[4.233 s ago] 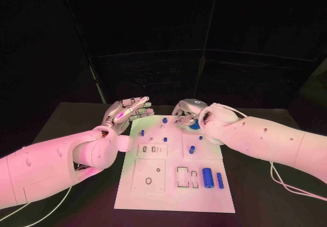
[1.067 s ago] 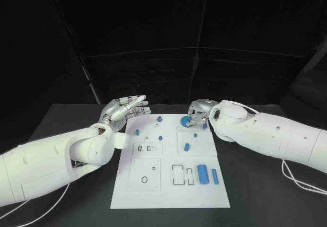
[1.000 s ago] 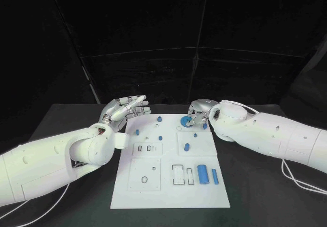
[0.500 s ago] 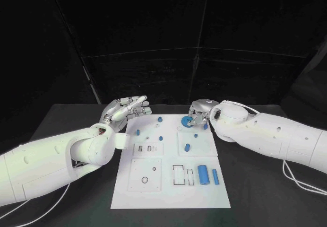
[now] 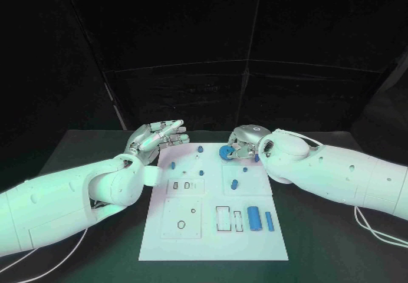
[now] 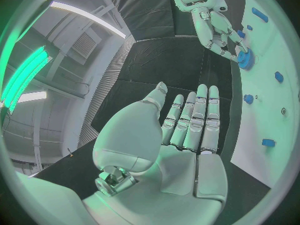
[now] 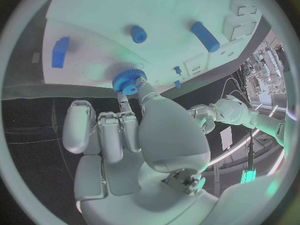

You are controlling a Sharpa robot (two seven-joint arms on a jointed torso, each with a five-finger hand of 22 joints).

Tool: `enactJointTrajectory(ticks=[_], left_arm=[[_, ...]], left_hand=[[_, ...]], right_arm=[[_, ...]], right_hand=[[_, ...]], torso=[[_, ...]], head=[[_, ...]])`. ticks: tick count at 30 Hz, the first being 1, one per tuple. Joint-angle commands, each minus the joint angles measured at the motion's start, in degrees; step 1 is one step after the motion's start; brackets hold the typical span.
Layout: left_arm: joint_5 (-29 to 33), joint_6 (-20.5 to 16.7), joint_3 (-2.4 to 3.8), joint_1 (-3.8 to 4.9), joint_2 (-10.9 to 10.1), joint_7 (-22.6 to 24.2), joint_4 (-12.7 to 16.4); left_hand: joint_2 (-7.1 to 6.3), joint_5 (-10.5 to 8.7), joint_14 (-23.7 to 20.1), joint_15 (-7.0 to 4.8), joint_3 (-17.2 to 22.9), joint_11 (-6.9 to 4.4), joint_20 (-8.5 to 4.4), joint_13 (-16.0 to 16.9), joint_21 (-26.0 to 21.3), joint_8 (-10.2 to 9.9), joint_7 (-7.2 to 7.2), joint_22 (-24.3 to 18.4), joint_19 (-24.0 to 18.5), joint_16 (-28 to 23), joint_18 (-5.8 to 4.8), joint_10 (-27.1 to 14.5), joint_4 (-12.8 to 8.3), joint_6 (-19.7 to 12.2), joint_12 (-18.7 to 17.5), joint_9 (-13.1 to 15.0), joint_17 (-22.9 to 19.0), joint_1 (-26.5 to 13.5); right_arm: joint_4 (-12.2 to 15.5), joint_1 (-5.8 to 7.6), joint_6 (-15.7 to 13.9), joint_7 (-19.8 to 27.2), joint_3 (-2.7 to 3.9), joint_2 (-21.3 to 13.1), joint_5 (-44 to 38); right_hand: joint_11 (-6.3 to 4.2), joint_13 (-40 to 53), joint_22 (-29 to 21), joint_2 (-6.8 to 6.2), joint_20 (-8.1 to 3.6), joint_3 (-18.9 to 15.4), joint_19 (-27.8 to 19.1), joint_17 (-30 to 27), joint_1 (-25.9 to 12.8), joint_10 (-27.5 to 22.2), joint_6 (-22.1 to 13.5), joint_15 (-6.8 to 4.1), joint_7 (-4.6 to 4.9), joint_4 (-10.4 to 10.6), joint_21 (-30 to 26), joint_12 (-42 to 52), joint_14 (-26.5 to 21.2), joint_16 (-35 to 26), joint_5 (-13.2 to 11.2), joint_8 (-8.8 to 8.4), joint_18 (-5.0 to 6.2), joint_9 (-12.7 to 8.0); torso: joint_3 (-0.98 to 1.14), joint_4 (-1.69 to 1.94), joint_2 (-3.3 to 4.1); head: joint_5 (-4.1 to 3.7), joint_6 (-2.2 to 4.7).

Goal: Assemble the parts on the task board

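The right hand (image 5: 240,143) pinches a blue gear (image 5: 225,152) by its toothed rim, over the task board's (image 5: 213,236) far edge. The left hand (image 5: 155,137) hovers just off the board's far left corner, fingers extended, holding nothing. The gear looks rigid and light (knurled edge should resist slipping); the rim grip seems sound.

Black table (image 5: 76,147), with white task board (image 5: 213,247) lying flat at its middle, long side running away from the robot.
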Motion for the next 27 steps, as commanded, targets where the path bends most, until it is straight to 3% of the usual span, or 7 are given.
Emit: enactJointTrajectory(ticks=[1,8,13,15,27], left_arm=[[-0.1,0.7,0.05,0.10,-0.1,0.1,0.0],[-0.1,0.7,0.05,0.11,0.1,0.2,-0.2],[-0.1,0.6,0.05,0.11,0.2,0.2,-0.4],[-0.1,0.6,0.06,0.11,0.2,0.2,-0.4],[-0.1,0.6,0.06,0.14,0.5,0.1,-0.9]], left_hand=[[-0.03,0.28,-0.2,0.34,0.3,0.11,0.11,-0.1,-0.3,-0.2,2.87,-0.1,0.1,-0.4,0.64,-0.4,-0.1,-0.5,-0.2,-0.1,-0.1,-0.5],[-0.03,0.28,-0.2,0.34,0.3,0.11,0.11,-0.1,-0.3,-0.2,2.87,-0.1,0.1,-0.4,0.64,-0.4,-0.1,-0.5,-0.2,-0.1,-0.1,-0.5],[-0.06,0.28,-0.2,0.34,0.3,0.12,0.12,-0.1,-0.3,-0.2,2.87,-0.1,0.1,-0.4,0.64,-0.4,-0.2,-0.5,-0.2,-0.1,-0.1,-0.4],[-0.07,0.28,-0.2,0.34,0.3,0.12,0.12,-0.1,-0.3,-0.2,2.87,-0.1,0.1,-0.4,0.64,-0.4,-0.2,-0.5,-0.2,-0.1,-0.1,-0.4],[-0.25,0.26,-0.2,0.36,0.4,0.13,0.14,0.0,-0.4,-0.2,2.88,-0.1,0.1,-0.4,0.64,-0.4,-0.4,-0.6,-0.2,-0.1,-0.1,-0.4]], right_arm=[[1.3,0.14,-3.2,-1.2,0.05,0.6,-3.4],[1.8,0.12,-4.9,-1.6,0.06,2.9,-6.4],[0.6,0.07,-5.5,-1.5,0.06,5.0,-7.3],[0.1,-0.01,-5.6,-1.4,0.07,5.9,-7.4],[-3.5,-0.60,-3.9,-0.9,0.06,10.1,-7.6]], right_hand=[[-0.43,9.4,0.2,-0.57,-0.12,0.4,0.3,11.0,0.2,1.7,1.0,-0.42,-0.63,0.0,0.3,0.0,5.3,0.4,0.2,0.29,-1.00,0.1],[-0.48,9.3,0.4,-1.12,-0.18,1.2,0.4,11.0,0.3,1.7,1.2,-0.48,-0.66,-0.3,0.4,-0.1,5.3,0.4,-0.7,-0.20,-1.04,0.1],[-0.48,9.3,0.5,-1.29,-0.20,1.5,0.5,11.0,0.2,1.7,1.3,-0.49,-0.65,-0.3,0.5,-0.1,5.3,0.4,-1.0,-0.36,-1.06,0.1],[-0.48,9.3,0.5,-1.29,-0.20,1.5,0.5,11.0,0.2,1.7,1.3,-0.49,-0.65,-0.3,0.5,-0.1,5.3,0.4,-1.0,-0.36,-1.06,0.1],[-0.42,9.3,0.7,-1.88,-0.19,2.1,0.6,11.0,0.0,1.7,1.3,-0.46,-0.58,-0.5,0.6,-0.2,5.3,0.4,-1.9,-0.86,-1.12,0.1]], torso=[[0.03,0.00,0.05],[-0.04,0.19,0.07],[-0.10,0.03,0.08],[-0.03,-0.05,0.11],[0.06,0.06,0.05]], head=[[0.19,-0.05],[0.29,-0.20],[0.81,-0.30],[0.95,-0.44],[1.11,-0.75]])
